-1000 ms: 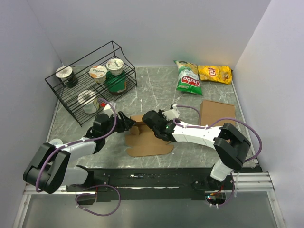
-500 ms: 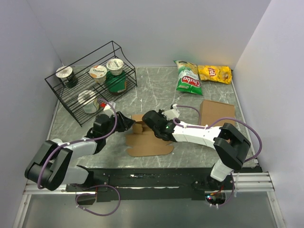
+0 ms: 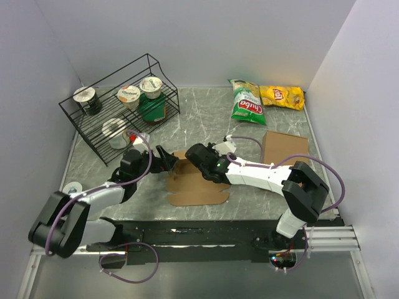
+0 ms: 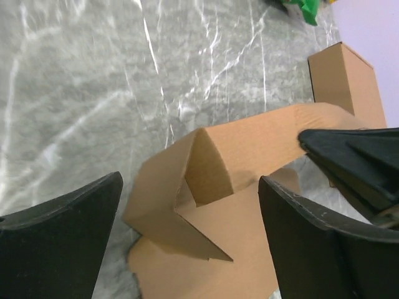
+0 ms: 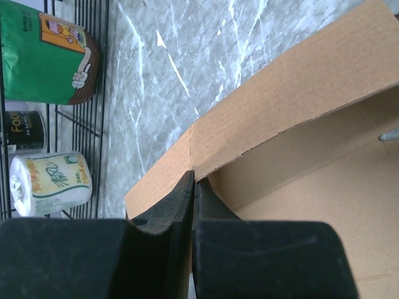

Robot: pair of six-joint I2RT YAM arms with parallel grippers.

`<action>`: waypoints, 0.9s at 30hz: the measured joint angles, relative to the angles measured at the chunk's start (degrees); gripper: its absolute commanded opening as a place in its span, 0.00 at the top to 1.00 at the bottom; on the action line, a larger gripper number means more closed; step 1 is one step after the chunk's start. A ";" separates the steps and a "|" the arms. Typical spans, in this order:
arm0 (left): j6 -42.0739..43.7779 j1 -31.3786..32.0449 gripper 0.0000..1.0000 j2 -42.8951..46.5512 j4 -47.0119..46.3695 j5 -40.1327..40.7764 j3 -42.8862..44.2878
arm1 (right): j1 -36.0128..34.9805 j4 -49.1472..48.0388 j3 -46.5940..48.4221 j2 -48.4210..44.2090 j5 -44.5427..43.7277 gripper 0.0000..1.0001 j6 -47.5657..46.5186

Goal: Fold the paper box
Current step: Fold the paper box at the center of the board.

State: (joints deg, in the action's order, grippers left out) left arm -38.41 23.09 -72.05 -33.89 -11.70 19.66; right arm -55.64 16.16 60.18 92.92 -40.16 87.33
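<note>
Two grippers work just right of the wire rack (image 3: 84,131): my left gripper (image 3: 167,163) gapes wide, holding nothing; the paper box (image 3: 199,190) lies there, partly raised; my right gripper (image 3: 189,156) is clamped on its upright wall.

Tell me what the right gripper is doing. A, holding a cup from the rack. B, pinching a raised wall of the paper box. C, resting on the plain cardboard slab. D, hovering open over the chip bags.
B: the right wrist view shows the right gripper closed on the top edge of the paper box, where one wall stands up.
</note>
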 measured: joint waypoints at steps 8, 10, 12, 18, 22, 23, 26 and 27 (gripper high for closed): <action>6.08 -1.55 0.04 11.15 5.55 1.97 1.07 | 0.02 1.29 0.02 0.00 -0.61 1.00 0.00; 6.60 -3.13 0.04 13.88 5.64 2.03 0.07 | 0.02 1.57 0.02 0.00 -0.74 1.00 0.02; 7.06 -5.35 0.04 16.22 5.81 1.90 -1.73 | 0.02 1.84 0.02 0.00 -0.92 1.00 0.07; 7.63 -9.81 0.01 15.41 6.69 1.01 -4.85 | 0.02 2.54 0.02 0.00 -1.44 1.00 0.50; 8.31 -9.84 0.07 10.80 7.06 -0.59 -4.70 | 0.02 2.64 0.04 0.00 -1.46 1.00 0.90; 8.66 -9.77 0.07 9.86 7.34 -0.79 -4.55 | 0.02 2.67 0.04 0.00 -1.46 1.00 0.94; 9.27 -9.03 0.07 7.34 8.02 -0.68 -3.87 | 0.02 2.67 0.02 -0.02 -1.46 1.00 0.98; 9.38 -8.33 0.07 6.73 8.41 -0.33 -3.41 | 0.02 2.71 0.04 -0.02 -1.46 1.00 1.09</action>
State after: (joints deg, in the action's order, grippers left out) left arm -29.04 14.76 -65.32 -25.47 -12.03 16.25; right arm -55.61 18.87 60.23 92.90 -41.63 88.42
